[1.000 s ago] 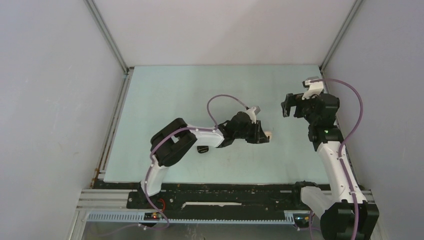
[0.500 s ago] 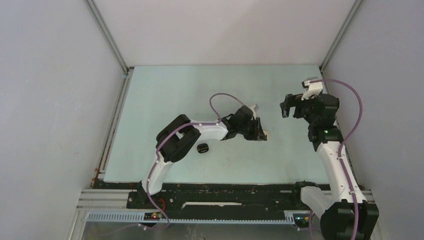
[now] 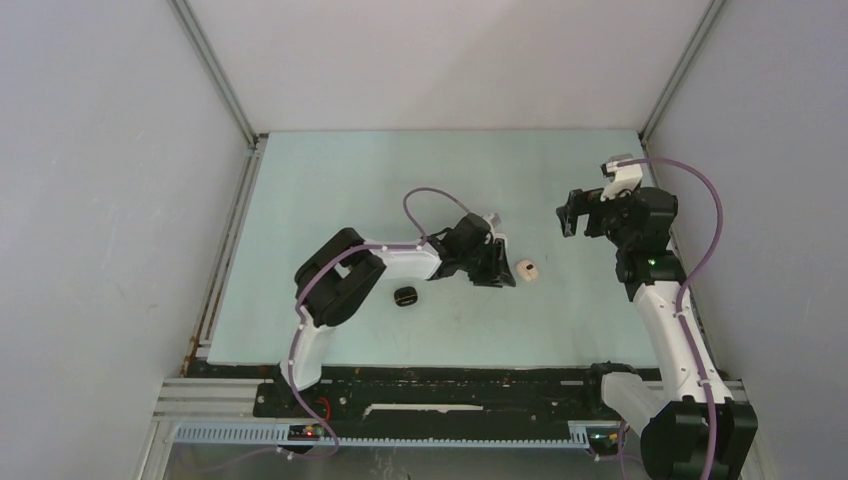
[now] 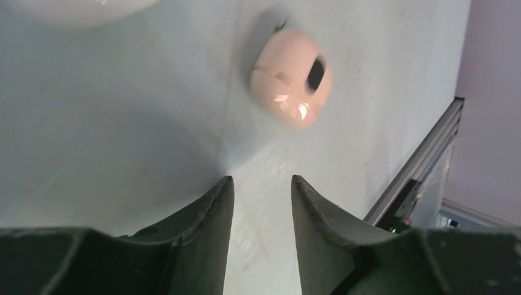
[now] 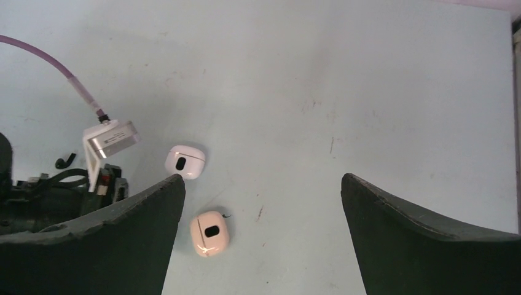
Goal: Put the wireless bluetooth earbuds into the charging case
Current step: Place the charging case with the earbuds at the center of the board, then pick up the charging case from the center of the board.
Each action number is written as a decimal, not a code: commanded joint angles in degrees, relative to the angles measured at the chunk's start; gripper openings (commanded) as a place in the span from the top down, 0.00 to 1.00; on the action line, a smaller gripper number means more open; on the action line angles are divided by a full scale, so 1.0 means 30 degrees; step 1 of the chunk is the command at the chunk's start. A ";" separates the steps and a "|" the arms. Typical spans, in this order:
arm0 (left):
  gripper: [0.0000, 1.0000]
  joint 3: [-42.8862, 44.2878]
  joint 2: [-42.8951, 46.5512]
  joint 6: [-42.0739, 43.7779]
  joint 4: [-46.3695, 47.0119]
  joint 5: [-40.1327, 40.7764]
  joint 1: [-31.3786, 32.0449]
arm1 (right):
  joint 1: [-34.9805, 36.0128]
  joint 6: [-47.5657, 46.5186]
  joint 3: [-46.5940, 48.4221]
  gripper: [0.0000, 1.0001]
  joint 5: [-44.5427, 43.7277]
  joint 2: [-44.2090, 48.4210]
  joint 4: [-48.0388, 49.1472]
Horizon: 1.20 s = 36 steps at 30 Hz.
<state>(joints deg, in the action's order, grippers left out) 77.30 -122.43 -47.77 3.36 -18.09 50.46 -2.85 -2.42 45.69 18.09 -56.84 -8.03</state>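
Three cases lie on the pale green counter (image 3: 330, 180) between grey walls (image 3: 100, 200): beige charging case (image 3: 526, 269) just beyond the parted, empty left fingers (image 4: 203, 227), white case (image 5: 185, 161) near it, black case (image 3: 405, 295) apart; right fingers (image 5: 123, 233) spread wide, empty.

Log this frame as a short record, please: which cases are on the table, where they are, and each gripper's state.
surface: pale green table
beige case: looks closed, lying just beyond the left gripper, untouched
white case: on the table, close to the beige case
black case: on the table beside the left arm
left gripper: open, nothing between its fingers
right gripper: wide open, empty, above the table
earbuds: a black one visible on the table beside the left gripper
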 commanded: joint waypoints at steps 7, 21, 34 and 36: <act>0.51 -0.7691 1.0341 0.4803 -0.2165 0.5384 -0.0170 | 0.0361 -0.1795 -0.0046 0.09 0.6064 -0.0768 -0.0290; 0.33 -1.6097 1.6575 0.3930 -0.0012 1.2829 -0.2661 | 0.2231 -0.3179 -0.0048 0.12 0.7180 -0.1706 -0.0778; 0.35 -1.7407 1.4009 0.2273 0.3987 0.7294 -0.3476 | 0.1879 -0.3238 -0.0055 0.11 0.7459 -0.1690 -0.0920; 0.34 -1.7831 1.4334 0.1693 0.4169 0.6688 -0.3277 | 0.1852 -0.3238 -0.0055 0.11 0.7544 -0.1708 -0.0941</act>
<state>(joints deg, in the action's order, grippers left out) 26.52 -79.72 -38.76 13.56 8.69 40.10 3.11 -11.22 45.67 39.27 -62.26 -11.66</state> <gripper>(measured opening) 0.653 0.884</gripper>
